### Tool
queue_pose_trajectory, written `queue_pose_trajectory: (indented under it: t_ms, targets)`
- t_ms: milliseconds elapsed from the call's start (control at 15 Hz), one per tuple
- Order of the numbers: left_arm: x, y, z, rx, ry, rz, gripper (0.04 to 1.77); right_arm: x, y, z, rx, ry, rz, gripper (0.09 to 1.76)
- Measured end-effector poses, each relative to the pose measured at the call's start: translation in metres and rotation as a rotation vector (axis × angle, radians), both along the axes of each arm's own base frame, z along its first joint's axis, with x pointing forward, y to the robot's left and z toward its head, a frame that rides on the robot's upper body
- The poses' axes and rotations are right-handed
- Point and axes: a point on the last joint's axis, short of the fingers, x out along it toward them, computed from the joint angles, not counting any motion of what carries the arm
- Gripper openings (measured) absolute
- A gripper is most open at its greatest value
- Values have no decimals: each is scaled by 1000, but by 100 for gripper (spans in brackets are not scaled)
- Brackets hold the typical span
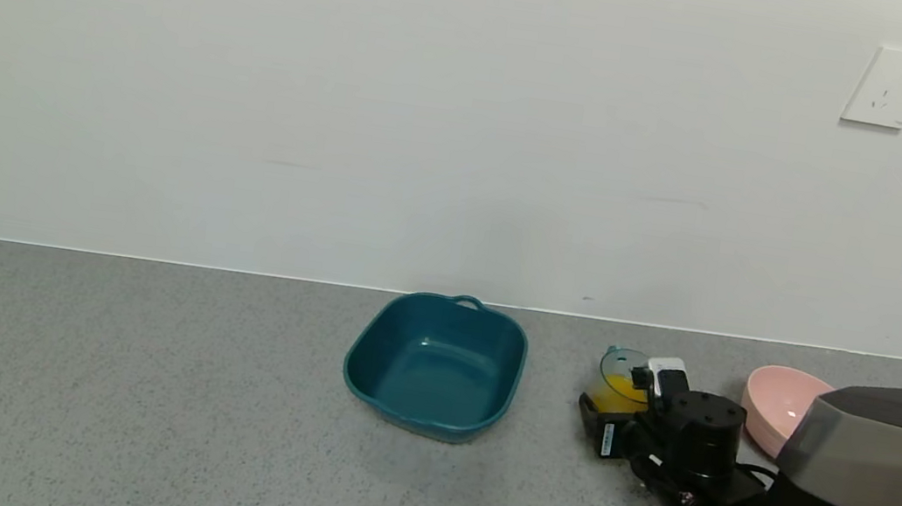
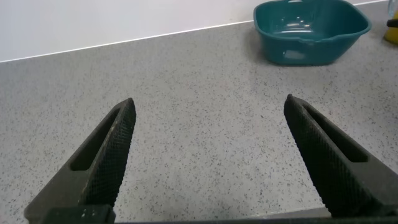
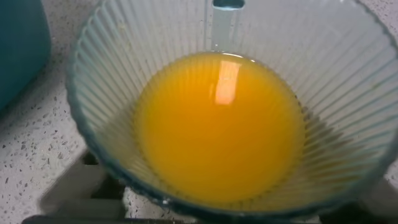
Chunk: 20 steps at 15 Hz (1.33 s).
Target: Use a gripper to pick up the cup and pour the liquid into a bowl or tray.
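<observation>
Right gripper (image 1: 612,412): black, with a round joint and a small white block, reaching in from the near right of the grey speckled counter (image 1: 130,402). Its fingers sit either side of the cup (image 1: 619,383), just starting to close around its lower body.

Cup: translucent blue-grey, ribbed wall, roughly upright, low over or on the counter; which one cannot be told. It lies between the teal tray (image 1: 437,363) and the pink bowl (image 1: 778,405), apart from both.

Liquid (image 3: 221,127): opaque orange-yellow, filling the cup's lower part; surface level.

Pink bowl: round, just beyond the cup on the side away from the tray, partly hidden by the right arm.

Left gripper (image 2: 208,162): fingers spread wide, holding nothing, well apart from the cup on the tray's far side.
</observation>
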Motion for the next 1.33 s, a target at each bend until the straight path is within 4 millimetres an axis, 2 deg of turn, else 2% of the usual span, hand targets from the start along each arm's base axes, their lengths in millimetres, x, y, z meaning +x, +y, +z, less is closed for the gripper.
queue_pose_trajectory:
  t_ms: [67, 133, 933, 1333]
  targets:
    - [0, 0, 0, 0, 0, 0, 172, 0, 0, 0, 0, -1, 1, 141]
    - [0, 0, 0, 0, 0, 0, 172, 0, 0, 0, 1, -1, 1, 137]
    - [0, 0, 0, 0, 0, 0, 172, 0, -3, 3, 2, -7, 1, 135]
    - [0, 0, 0, 0, 0, 0, 172, -2, -4, 12, 11, -29, 14, 135]
